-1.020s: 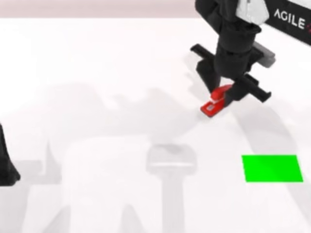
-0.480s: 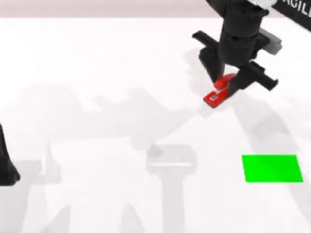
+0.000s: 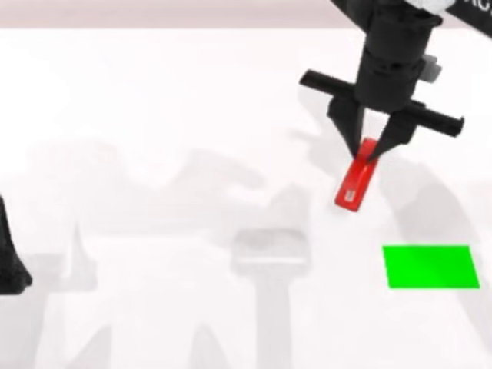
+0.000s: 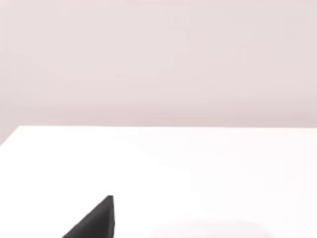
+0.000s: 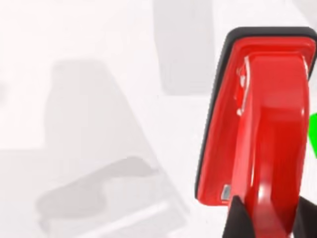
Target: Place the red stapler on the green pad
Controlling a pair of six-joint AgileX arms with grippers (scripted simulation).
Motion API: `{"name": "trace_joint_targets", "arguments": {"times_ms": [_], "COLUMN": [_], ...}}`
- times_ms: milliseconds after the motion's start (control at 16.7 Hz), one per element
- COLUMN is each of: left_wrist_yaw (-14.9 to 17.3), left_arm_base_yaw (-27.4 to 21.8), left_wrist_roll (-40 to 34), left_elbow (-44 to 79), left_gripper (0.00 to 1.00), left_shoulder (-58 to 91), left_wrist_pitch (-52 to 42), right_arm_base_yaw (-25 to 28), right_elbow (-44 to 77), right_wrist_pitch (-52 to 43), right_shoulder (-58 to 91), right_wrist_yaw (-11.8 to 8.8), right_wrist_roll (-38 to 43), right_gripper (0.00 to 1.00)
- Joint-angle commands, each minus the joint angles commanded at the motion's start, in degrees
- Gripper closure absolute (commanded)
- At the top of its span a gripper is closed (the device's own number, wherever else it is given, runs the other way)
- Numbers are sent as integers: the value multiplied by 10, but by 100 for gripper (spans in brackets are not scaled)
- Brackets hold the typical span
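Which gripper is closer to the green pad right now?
Right. The right gripper, shut on the red stapler, hangs just up-table and left of the green pad. The left arm is parked at the far left edge.

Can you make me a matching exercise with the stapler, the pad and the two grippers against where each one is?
Things:
1. small bright red stapler
2. flat green rectangular pad
3. right gripper
4. left gripper

Places or states:
A. lying bare on the table's right side
B. parked at the table's left edge
C. clamped by one end
D. shut, up the table from the pad

Pairs: 1-C, 2-A, 3-D, 4-B
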Motion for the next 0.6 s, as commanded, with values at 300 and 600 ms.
{"name": "trace_joint_targets", "arguments": {"times_ms": [300,600], "left_wrist_yaw": [0,0], "left_arm_base_yaw": [0,0], "left_wrist_roll": [0,0], "left_elbow": [0,0], "left_gripper": [0,0], "left_shoulder": [0,0], "left_wrist_pitch": [0,0], "right_arm_base_yaw": [-11,-26], "right_elbow": [-94,-216], "right_wrist_pitch": [-2,16], "right_shoulder": [-64,-129], "right_wrist_yaw": [-22,-24], "right_wrist_roll": [-321,-687], "right_gripper": [100,100]}}
